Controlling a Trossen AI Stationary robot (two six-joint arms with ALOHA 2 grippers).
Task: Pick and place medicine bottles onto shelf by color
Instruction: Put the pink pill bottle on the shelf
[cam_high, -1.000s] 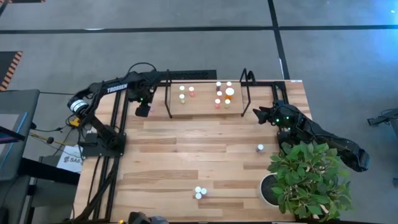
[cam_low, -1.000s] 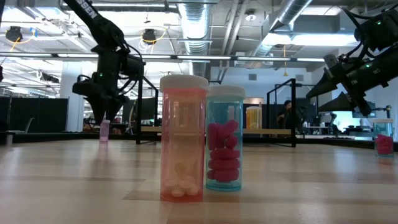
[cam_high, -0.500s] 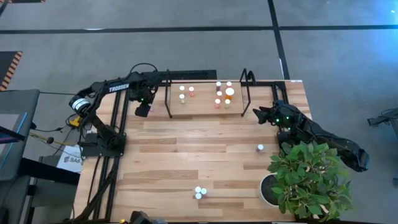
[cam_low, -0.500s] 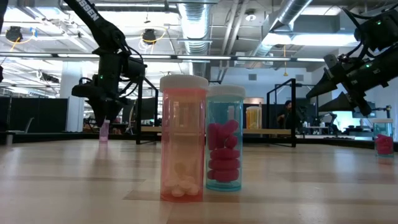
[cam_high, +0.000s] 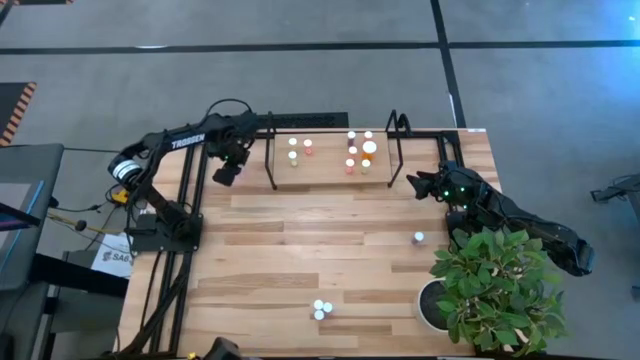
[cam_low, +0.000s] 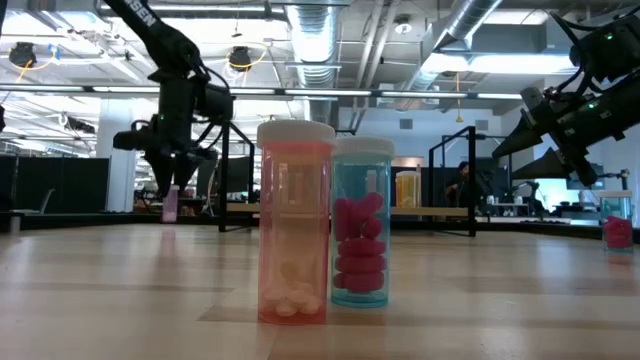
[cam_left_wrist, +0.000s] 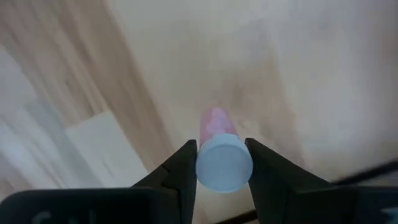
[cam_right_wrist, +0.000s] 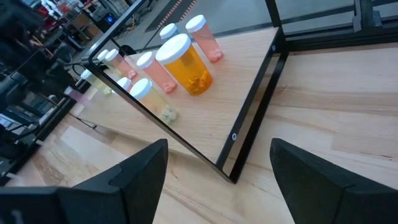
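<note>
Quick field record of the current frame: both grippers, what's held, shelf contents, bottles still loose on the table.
left gripper: shut on pink bottle, white cap up, by the shelf's left end
right gripper: open, empty, near the shelf's right end
shelf: several white-capped bottles, including one larger orange bottle
loose on table: three at front edge; single bottle near the plant

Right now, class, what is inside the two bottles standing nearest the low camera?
The pink bottle holds small white pills at its bottom. The blue bottle holds a stack of pink pills. Its left part is covered by the pink bottle.
</note>
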